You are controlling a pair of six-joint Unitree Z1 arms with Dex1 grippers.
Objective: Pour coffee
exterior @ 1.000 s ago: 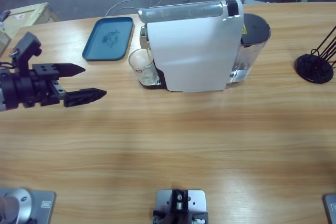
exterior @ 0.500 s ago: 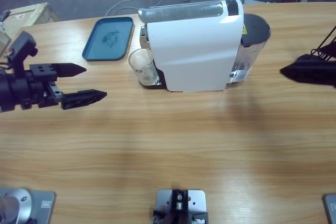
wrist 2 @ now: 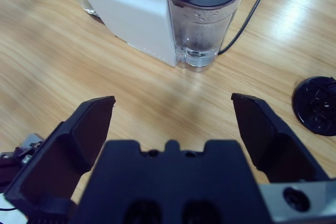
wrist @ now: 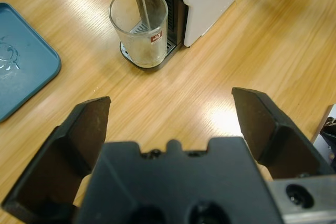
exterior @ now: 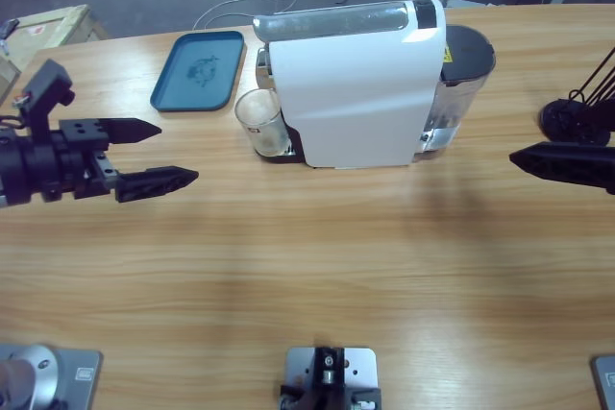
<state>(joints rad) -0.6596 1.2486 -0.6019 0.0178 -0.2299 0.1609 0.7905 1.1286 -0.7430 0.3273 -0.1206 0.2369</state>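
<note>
A clear drinking glass stands on the drip tray under the spout of the white coffee machine. In the left wrist view a thin pale stream runs from the spout into the glass; no dark coffee layer shows in it. My left gripper hovers open left of the glass, well apart from it, jaws pointing right. At the right edge my right gripper points left toward the machine's water tank. Its jaws are spread wide with nothing between them.
A blue tray lies at the back left beside the machine. A black round stand base with thin rods sits at the far right, just behind the right gripper. A black cable trails behind the tank.
The right gripper has come in from the right edge and then shifted slightly toward the table's near side. The left gripper has barely moved.
</note>
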